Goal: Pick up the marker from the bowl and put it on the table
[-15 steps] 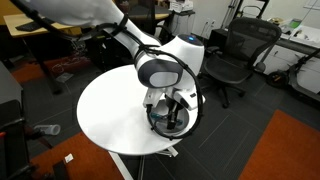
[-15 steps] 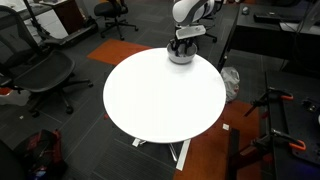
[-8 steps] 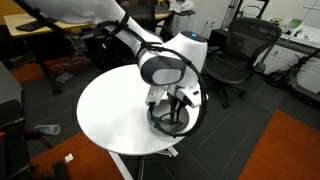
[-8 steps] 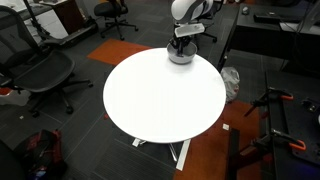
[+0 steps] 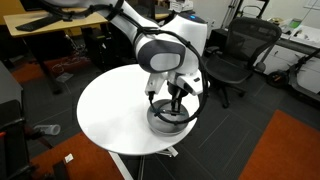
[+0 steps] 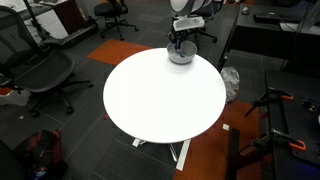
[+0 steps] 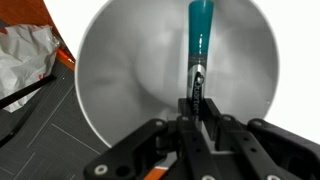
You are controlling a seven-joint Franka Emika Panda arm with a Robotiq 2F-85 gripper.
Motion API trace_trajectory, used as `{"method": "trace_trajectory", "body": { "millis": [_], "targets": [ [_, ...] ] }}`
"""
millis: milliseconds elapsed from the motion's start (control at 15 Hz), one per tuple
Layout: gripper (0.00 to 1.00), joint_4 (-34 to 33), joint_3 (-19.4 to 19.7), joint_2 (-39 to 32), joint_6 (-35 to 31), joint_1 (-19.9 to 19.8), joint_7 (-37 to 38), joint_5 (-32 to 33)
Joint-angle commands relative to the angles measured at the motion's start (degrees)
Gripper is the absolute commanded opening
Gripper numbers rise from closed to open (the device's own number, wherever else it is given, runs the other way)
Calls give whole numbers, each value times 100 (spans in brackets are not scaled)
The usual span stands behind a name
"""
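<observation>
My gripper is shut on the marker, whose teal-blue body points away from me over the bowl. In both exterior views the gripper reaches into the shiny metal bowl, which stands near the edge of the round white table. The marker is hard to make out in those views.
Black office chairs stand around the table. A wooden desk is at the back. A white plastic bag lies on the floor beside the table, near orange carpet.
The jaws have shut on the marker. The gripper has then risen a little, but its jaws are still down in the bowl.
</observation>
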State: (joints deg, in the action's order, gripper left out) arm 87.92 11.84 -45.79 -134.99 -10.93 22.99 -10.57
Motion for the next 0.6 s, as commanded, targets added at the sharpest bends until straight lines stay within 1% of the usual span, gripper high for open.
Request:
{"method": "trace_trajectory", "body": {
  "millis": [0, 267, 533],
  "targets": [
    [5, 930, 63, 941, -246, 203, -41, 120],
    [5, 1695, 74, 1763, -522, 375, -91, 342],
    [5, 2373, 45, 2509, -699, 574, -91, 715]
  ]
}}
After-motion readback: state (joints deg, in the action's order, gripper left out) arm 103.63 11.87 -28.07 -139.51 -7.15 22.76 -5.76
